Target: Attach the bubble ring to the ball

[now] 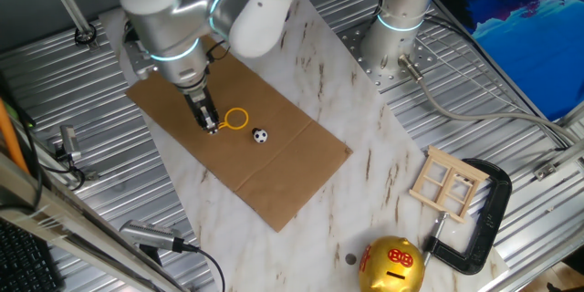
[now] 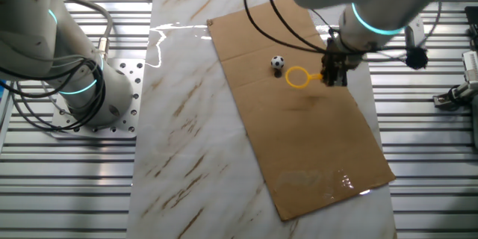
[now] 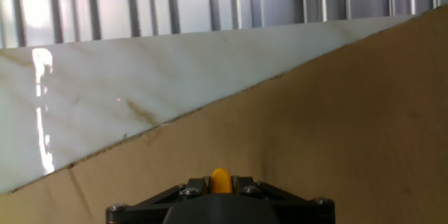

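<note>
1. marble-patterned white table top carries a flat brown cardboard sheet, with ribbed metal around it.
2. above the cardboard sheet hangs the thin yellow-orange plastic bubble ring, a round open loop with a short handle.
3. the ring's handle end is at the tips of the robot's black two-finger gripper, and the loop points away from the gripper toward the ball.
4. the tiny white ball with black soccer patches sits on the cardboard sheet just beside the loop, apart from it and clear of the gripper.
5. the gripper's fingers are closed together on the ring's handle; in the hand view a yellow-orange stub shows pinched between the two black finger blocks.
6. in the other fixed view the ring lies between the ball and the gripper.
7. the loop does not rest on the cardboard sheet but hangs above it.
</note>
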Robot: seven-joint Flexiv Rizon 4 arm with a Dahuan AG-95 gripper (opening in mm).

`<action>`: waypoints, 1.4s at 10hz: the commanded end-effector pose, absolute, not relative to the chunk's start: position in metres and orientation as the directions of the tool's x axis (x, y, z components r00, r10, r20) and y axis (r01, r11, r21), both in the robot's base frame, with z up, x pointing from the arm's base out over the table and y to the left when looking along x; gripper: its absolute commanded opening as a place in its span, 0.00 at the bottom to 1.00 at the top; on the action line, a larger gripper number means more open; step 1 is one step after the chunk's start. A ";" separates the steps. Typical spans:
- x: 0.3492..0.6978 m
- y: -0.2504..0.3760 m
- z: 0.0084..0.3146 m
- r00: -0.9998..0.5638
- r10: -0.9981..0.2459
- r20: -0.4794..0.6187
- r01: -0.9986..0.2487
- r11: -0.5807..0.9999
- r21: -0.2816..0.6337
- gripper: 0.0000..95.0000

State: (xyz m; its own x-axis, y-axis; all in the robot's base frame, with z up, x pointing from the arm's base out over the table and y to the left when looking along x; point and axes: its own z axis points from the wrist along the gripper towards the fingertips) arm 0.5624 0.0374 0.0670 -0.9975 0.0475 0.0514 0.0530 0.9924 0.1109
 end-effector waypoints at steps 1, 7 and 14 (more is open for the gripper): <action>0.559 0.041 0.068 -0.998 0.044 0.050 0.050 0.991 0.126 0.00; 0.543 0.045 0.069 -0.999 -0.001 0.050 0.006 0.991 0.135 0.00; 0.542 0.061 0.071 -0.996 -0.063 0.065 -0.053 0.988 0.148 0.00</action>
State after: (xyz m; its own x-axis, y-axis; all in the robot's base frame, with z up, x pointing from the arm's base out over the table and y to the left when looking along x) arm 0.5436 0.0618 0.0712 -0.9954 -0.0675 0.0681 -0.0568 0.9874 0.1476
